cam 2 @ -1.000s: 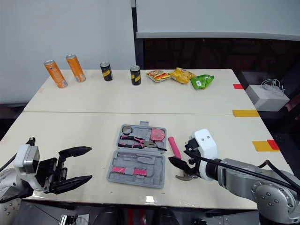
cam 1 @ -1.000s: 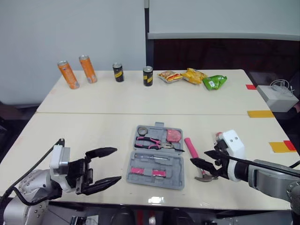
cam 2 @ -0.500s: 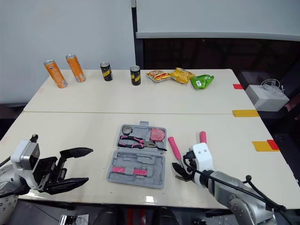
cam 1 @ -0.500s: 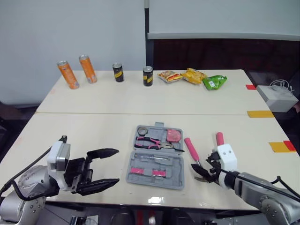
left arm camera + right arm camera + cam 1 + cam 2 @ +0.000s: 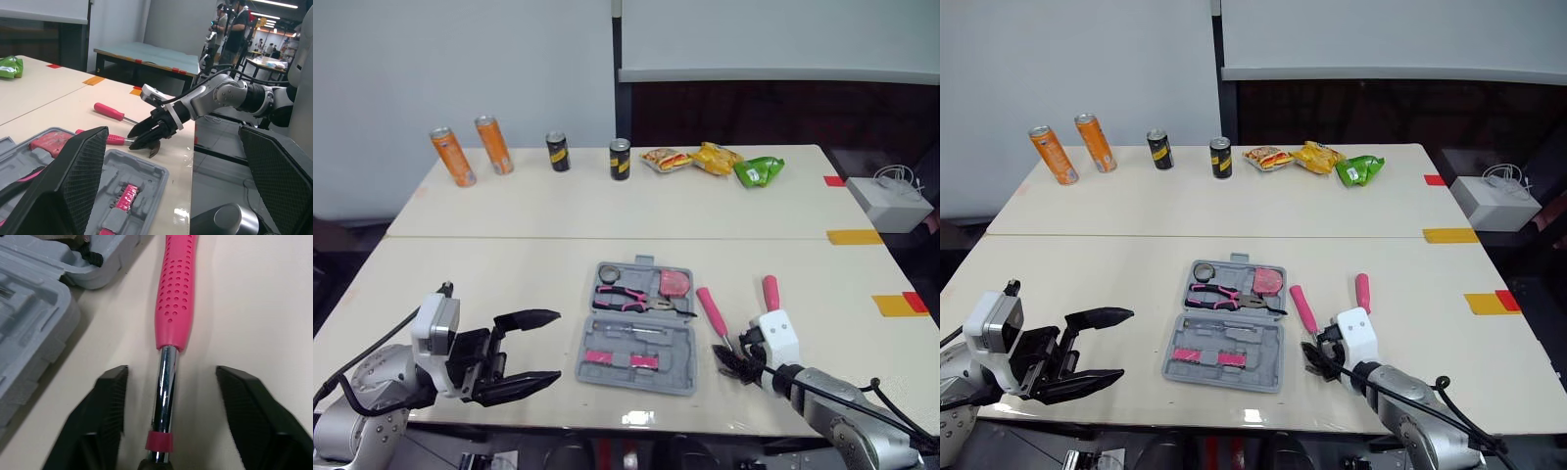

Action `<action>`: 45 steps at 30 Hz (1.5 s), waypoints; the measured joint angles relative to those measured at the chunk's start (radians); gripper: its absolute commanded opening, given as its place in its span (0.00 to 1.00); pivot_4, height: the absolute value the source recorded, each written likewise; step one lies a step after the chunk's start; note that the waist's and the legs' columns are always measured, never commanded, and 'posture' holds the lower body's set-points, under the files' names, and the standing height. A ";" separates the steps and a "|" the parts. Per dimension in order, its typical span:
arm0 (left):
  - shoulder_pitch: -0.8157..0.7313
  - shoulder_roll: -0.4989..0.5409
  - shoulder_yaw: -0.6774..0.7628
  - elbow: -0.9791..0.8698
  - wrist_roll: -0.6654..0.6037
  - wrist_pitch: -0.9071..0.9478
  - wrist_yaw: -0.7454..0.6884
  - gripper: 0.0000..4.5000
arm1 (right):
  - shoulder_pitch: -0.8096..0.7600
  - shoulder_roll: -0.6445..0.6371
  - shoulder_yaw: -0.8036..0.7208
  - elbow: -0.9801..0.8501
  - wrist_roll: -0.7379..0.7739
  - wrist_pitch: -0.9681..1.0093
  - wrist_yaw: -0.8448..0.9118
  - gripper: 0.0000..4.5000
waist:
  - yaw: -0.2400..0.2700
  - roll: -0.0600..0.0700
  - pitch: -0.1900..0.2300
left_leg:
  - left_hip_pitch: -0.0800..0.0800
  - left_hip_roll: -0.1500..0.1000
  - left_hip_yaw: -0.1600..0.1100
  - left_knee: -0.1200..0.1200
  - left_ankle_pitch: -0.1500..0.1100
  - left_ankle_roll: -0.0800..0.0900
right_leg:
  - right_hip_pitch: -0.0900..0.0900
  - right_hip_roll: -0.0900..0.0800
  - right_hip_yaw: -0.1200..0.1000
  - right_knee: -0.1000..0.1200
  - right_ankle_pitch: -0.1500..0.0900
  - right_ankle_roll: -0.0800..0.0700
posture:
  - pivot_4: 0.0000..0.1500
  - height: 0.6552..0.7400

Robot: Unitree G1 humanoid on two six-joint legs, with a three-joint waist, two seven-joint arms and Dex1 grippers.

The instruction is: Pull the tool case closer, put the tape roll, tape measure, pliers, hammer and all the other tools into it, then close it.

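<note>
Pink rubber marks the hammer (image 5: 711, 307), which lies on the surface just right of the open tool case (image 5: 680, 348) in the lower middle of the head views, handle pointing away and steel head toward the near edge. The right end effector (image 5: 172, 372) is down at that head end. Its wrist view shows both black fingers (image 5: 105, 416) spread wide on either side of the bare metal shaft, just past the end of the pink grip, with clear gaps on both sides, so it holds nothing. The left end effector (image 5: 557, 344) hovers at lower left, well apart from the case, fingers wide open and empty. The case sits close to the near edge with the tape roll (image 5: 610, 272), pliers (image 5: 625, 298) and tape measure (image 5: 674, 282) in its upper half. From that I judge the pulling-in done and the hammer pickup to be the step in hand. A pink-handled screwdriver (image 5: 770, 292) lies on the surface further right. The next move, as I read it, is to close the fingers squarely on the shaft, lift without dragging the head, carry the hammer left over the case and lay it in a free moulded recess. The shaft looks thin, smooth and round and the head heavy, so a pinch there could let it swivel.
</note>
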 measured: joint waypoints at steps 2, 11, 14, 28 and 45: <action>0.001 0.000 0.000 0.001 0.000 0.000 -0.003 1.00 | 0.000 0.003 0.003 0.010 -0.019 -0.011 0.003 0.30 | -0.001 -0.001 -0.001 | 0.000 0.000 0.000 0.000 0.000 0.000 | 0.000 0.000 0.000 0.000 0.000 0.000 | 1.00 1.00; 0.009 0.010 0.002 0.006 0.004 -0.001 -0.028 1.00 | 0.009 0.026 0.018 0.046 -0.100 -0.071 0.035 0.01 | -0.013 -0.009 -0.005 | 0.002 0.000 0.000 0.000 0.000 0.000 | 0.002 0.000 0.000 0.000 0.000 -0.001 | 1.00 1.00; 0.020 0.031 0.009 0.012 0.003 -0.001 -0.052 1.00 | 0.012 0.030 0.015 0.054 -0.110 -0.088 0.056 0.01 | -0.015 -0.009 -0.006 | 0.002 0.000 0.000 0.000 0.000 0.000 | 0.003 0.000 0.000 0.000 -0.001 -0.001 | 1.00 1.00; 0.016 0.040 0.019 0.047 0.001 0.003 -0.089 1.00 | 0.033 -0.001 -0.120 0.065 -0.034 -0.098 0.220 0.01 | -0.016 -0.002 -0.001 | 0.005 0.000 0.000 0.000 -0.001 0.002 | 0.007 0.000 -0.001 -0.003 -0.001 -0.002 | 1.00 1.00; 0.014 -0.006 0.041 0.092 0.024 -0.074 -0.107 1.00 | -0.071 -0.291 -0.175 -0.090 0.073 -0.069 0.539 0.01 | -0.020 0.004 0.003 | 0.004 0.001 0.000 0.000 0.001 0.008 | 0.006 0.000 -0.001 -0.004 0.000 -0.002 | 1.00 1.00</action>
